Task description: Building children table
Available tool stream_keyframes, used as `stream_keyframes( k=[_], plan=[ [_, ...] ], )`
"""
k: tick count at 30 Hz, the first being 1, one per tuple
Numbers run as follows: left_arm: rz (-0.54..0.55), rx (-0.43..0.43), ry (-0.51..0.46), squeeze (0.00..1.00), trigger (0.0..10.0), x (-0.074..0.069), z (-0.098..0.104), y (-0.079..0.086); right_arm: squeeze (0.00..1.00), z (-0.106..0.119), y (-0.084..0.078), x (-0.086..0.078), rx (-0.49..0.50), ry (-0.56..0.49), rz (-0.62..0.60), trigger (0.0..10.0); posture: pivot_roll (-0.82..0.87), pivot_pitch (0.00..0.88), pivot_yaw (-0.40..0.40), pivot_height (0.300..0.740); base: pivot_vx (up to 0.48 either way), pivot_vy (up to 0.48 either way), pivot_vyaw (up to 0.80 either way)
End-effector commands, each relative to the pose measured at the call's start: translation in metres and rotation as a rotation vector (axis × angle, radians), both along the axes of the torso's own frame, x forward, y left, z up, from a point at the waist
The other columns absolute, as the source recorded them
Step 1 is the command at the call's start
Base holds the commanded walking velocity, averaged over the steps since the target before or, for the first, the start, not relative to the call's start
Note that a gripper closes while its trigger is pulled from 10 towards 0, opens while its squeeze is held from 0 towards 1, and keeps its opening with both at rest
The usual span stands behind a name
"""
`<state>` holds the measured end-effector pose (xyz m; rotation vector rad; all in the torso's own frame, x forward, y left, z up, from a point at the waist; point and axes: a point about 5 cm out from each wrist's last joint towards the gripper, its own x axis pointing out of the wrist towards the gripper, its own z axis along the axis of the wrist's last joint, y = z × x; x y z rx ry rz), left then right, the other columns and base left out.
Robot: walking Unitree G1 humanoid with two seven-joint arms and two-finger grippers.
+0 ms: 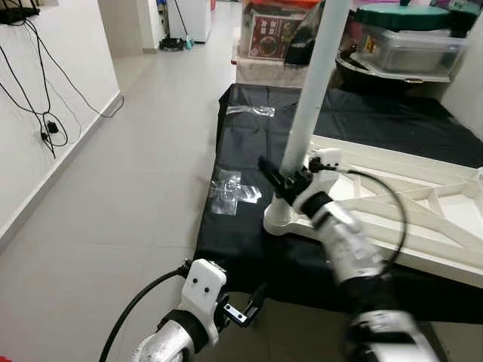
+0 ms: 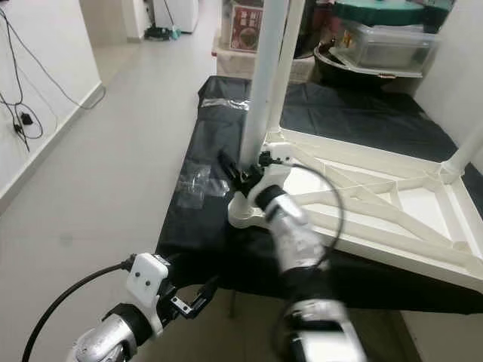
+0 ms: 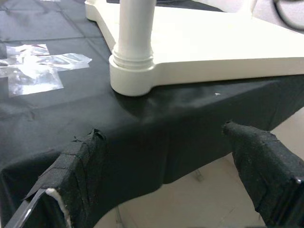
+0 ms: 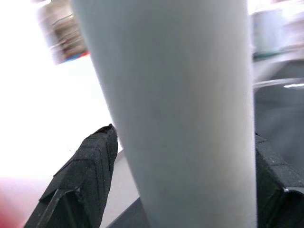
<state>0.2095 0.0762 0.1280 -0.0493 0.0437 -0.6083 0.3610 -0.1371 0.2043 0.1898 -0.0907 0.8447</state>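
A white children's table [image 1: 423, 226] lies upside down on a black cloth [image 1: 249, 143]. At its near left corner a white leg [image 1: 313, 83] stands upright in its round socket [image 3: 133, 78]. My right gripper [image 1: 283, 179] is open around this leg just above the socket, and its black fingers [image 4: 90, 161] stand apart on both sides of the leg [image 4: 180, 109]. My left gripper [image 1: 253, 302] hangs open and low, off the cloth's front edge, with nothing between its fingers [image 3: 80, 166]. Two more legs [image 2: 290, 45] [image 2: 464, 154] stand at other corners.
Clear tape patches [image 1: 234, 192] are stuck on the cloth left of the table. Storage boxes and bins [image 1: 407, 45] are stacked at the back. Tiled floor [image 1: 113, 188] runs along the left, beside a wall with hanging cables [image 1: 30, 75].
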Motion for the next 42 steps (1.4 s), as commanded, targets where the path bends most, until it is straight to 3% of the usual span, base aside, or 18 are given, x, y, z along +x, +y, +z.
stream_keyframes(
  k=[1, 5, 12, 13, 14, 15, 22, 24, 28, 29, 30, 31, 32, 34, 35, 36, 37, 42],
  plan=[
    [-0.002, 0.006, 0.018, 0.00, 10.0, -0.001, -0.006, 0.000, 0.00, 0.000, 0.021, -0.005, -0.010, 0.017, 0.219, 10.0, 0.13, 0.064, -0.069, 0.740, 0.000, 0.000, 0.00],
    [-0.002, 0.005, 0.019, 0.00, 10.0, -0.002, -0.006, -0.001, 0.00, -0.003, 0.025, -0.011, -0.071, 0.022, 0.515, 10.0, 0.14, 0.059, -0.071, 0.740, 0.000, 0.000, 0.00],
    [-0.001, 0.005, 0.020, 0.00, 10.0, -0.002, -0.006, -0.002, 0.00, 0.001, 0.030, -0.010, -0.101, 0.013, 0.633, 10.0, 0.15, 0.055, -0.076, 0.740, 0.000, 0.000, 0.00],
    [0.000, 0.005, 0.021, 0.00, 10.0, -0.002, -0.006, -0.002, 0.00, 0.000, 0.034, -0.011, -0.124, 0.016, 0.685, 5.0, 0.15, 0.055, -0.074, 0.740, 0.000, 0.000, 0.00],
    [0.000, 0.005, 0.021, 0.00, 10.0, -0.002, -0.006, -0.002, 0.00, 0.000, 0.034, -0.011, -0.124, 0.016, 0.685, 5.0, 0.15, 0.055, -0.074, 0.740, 0.000, 0.000, 0.00],
    [0.000, 0.005, 0.022, 0.00, 10.0, -0.003, -0.006, -0.002, 0.00, -0.002, 0.038, -0.011, -0.147, 0.017, 0.704, 0.0, 0.15, 0.054, -0.074, 0.740, 0.000, 0.000, 0.00],
    [-0.002, 0.005, 0.025, 0.00, 10.0, -0.003, -0.007, -0.002, 0.00, -0.009, 0.043, -0.011, -0.186, -0.001, 0.694, 0.0, 0.15, 0.056, -0.073, 0.740, 0.000, 0.000, 0.00],
    [-0.003, 0.007, 0.024, 0.00, 10.0, -0.003, -0.007, -0.001, 0.00, -0.009, 0.044, -0.001, -0.178, -0.048, 0.500, 0.0, 0.15, 0.062, -0.072, 0.740, 0.000, 0.000, 0.00],
    [-0.003, 0.007, 0.024, 0.00, 10.0, -0.002, -0.006, -0.001, 0.00, -0.008, 0.045, 0.003, -0.170, -0.063, 0.416, 0.0, 0.15, 0.062, -0.073, 0.740, 0.000, 0.000, 0.00],
    [-0.002, 0.008, 0.023, 0.00, 10.0, -0.002, -0.006, -0.001, 0.00, -0.007, 0.039, 0.019, -0.160, -0.032, 0.129, 0.0, 0.15, 0.067, -0.070, 0.740, 0.000, 0.000, 0.00],
    [-0.002, 0.008, 0.023, 0.00, 10.0, -0.002, -0.006, -0.001, 0.00, -0.007, 0.039, 0.019, -0.160, -0.032, 0.129, 0.0, 0.15, 0.067, -0.070, 0.740, 0.000, 0.000, 0.00],
    [-0.003, 0.009, 0.024, 0.00, 10.0, -0.001, -0.006, -0.001, 0.00, -0.008, 0.029, 0.030, -0.156, 0.008, -0.130, 0.0, 0.15, 0.068, -0.068, 0.740, 0.000, 0.000, 0.00],
    [-0.003, 0.009, 0.024, 0.00, 10.0, -0.001, -0.006, -0.001, 0.00, -0.008, 0.029, 0.030, -0.156, 0.008, -0.130, 0.0, 0.15, 0.068, -0.068, 0.740, 0.000, 0.000, 0.00],
    [-0.004, 0.010, 0.024, 0.00, 10.0, -0.001, -0.006, -0.001, 0.00, -0.017, -0.010, 0.040, -0.121, 0.118, -0.716, 0.0, 0.14, 0.072, -0.066, 0.740, 0.000, 0.000, 0.00],
    [-0.005, 0.010, 0.024, 0.00, 10.0, 0.000, -0.006, -0.001, 0.00, -0.020, -0.023, 0.038, -0.112, 0.141, -0.872, 0.0, 0.14, 0.072, -0.066, 0.740, 0.000, 0.000, 0.00],
    [-0.005, 0.010, 0.024, 0.00, 10.0, 0.000, -0.006, -0.001, 0.00, -0.020, -0.023, 0.038, -0.112, 0.141, -0.872, 0.0, 0.14, 0.072, -0.066, 0.740, 0.000, 0.000, 0.00],
    [-0.006, 0.010, 0.023, 0.00, 10.0, 0.000, -0.006, -0.001, 0.00, -0.023, -0.031, 0.033, -0.063, 0.165, -1.005, 0.0, 0.14, 0.072, -0.064, 0.740, 0.000, 0.000, 0.00],
    [-0.006, 0.012, 0.021, 0.00, 10.0, 0.000, -0.006, -0.001, 0.00, -0.027, -0.029, 0.019, 0.065, 0.204, -1.170, 0.0, 0.14, 0.072, -0.066, 0.740, 0.000, 0.000, 0.00]
  ],
)
